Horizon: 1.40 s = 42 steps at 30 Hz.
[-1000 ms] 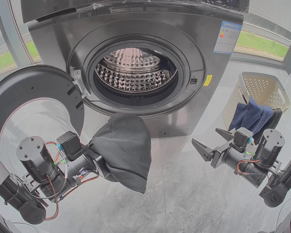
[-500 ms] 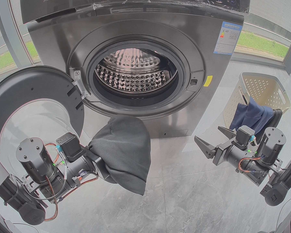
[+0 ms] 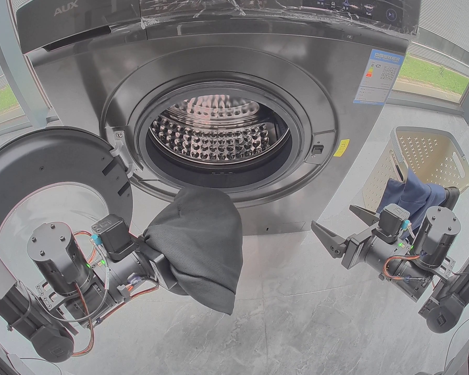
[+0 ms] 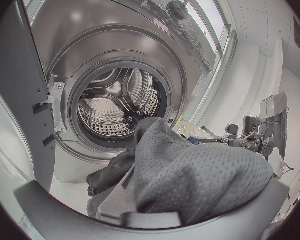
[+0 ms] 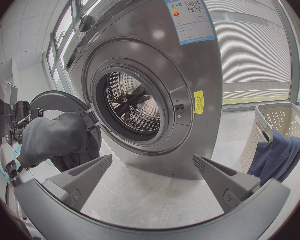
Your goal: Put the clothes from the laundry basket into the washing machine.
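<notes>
The washing machine [image 3: 349, 37] stands with its round door [image 3: 47, 173] swung wide to the left and its steel drum [image 3: 219, 131] bare. A dark grey garment [image 3: 200, 246] hangs draped over my left gripper [image 3: 164, 269], just below and in front of the drum opening; the cloth [image 4: 190, 170] hides the fingers. My right gripper [image 3: 332, 219] is open and holds nothing, low on the right beside the beige laundry basket [image 3: 456, 157]. Blue clothes [image 3: 414, 194] hang over the basket's near rim.
The open door stands just beyond my left arm. A dark garment [image 3: 451, 196] lies beside the blue one in the basket [image 5: 280, 117]. Pale floor tiles [image 3: 297, 313] stretch between the two arms. Windows run behind the machine.
The whole head view has shifted: the machine looks larger and sits lower in the picture. Both grippers and the grey garment keep nearly the same places.
</notes>
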Tool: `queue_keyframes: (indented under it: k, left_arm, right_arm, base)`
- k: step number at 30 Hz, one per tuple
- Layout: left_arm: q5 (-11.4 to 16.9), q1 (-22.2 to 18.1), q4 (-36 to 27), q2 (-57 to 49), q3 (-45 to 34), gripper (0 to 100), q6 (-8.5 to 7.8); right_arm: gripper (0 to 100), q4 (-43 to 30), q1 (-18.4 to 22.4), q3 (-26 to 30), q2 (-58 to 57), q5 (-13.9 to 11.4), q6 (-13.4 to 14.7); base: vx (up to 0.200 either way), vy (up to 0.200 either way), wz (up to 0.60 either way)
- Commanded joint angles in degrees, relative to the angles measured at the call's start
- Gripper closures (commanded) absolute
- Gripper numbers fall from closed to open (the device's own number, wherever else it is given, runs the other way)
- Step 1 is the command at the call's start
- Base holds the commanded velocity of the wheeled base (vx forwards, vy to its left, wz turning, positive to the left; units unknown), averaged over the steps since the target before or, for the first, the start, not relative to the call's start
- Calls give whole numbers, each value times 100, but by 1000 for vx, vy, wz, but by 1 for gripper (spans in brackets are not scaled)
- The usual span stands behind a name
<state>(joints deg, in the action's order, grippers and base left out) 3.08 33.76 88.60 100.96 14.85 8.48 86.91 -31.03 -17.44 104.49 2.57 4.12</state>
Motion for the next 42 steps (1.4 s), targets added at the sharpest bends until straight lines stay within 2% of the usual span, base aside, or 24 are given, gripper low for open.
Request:
queue_keyframes:
  k: [1,15,33,42]
  left_arm:
    - [-1,8,8,29,1,100,-5]
    - [-1,8,-1,64,18,100,-14]
    - [-10,43,8,125,53,100,-14]
    - [-10,61,8,143,44,100,-14]
  right_arm:
    - [0,2,-18,13,10,-2,1]
    - [0,2,-35,31,19,-2,27]
    - [0,2,-114,39,19,15,45]
    - [0,2,-123,48,10,15,45]
  base:
    - [0,0,0]
    - [0,0,0]
    - [200,0,0]
    - [0,0,0]
